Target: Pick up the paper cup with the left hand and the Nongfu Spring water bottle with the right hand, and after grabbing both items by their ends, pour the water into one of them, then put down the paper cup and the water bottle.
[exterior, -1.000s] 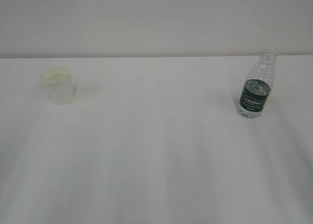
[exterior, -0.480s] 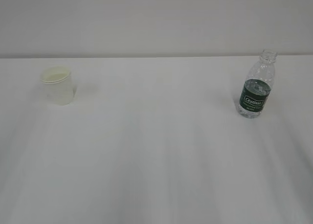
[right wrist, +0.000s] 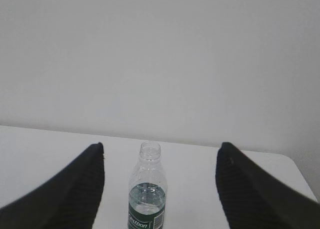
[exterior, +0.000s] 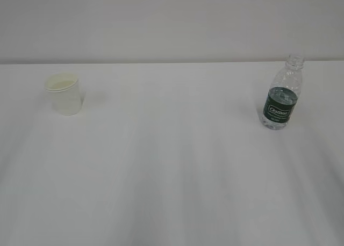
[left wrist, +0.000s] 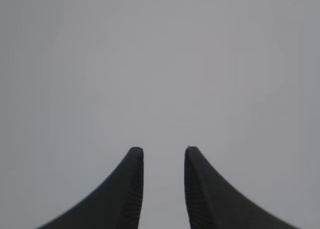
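Observation:
The paper cup (exterior: 63, 94) stands upright at the far left of the white table (exterior: 172, 171), small and white with a cream inside. At the far right stands the C'estbon water bottle (exterior: 282, 98), capless, with a dark green label. The water (right wrist: 146, 193) fills it to just above the label. No arm shows in the exterior view. In the right wrist view my right gripper (right wrist: 161, 144) is wide open, and the bottle (right wrist: 147, 189) stands ahead between its fingers, untouched. My left gripper (left wrist: 163, 150) is open with a narrow gap, facing only blank grey; the cup is out of that view.
A plain pale wall (exterior: 172, 20) rises behind the table's far edge. The table's right back corner (right wrist: 287, 161) shows in the right wrist view.

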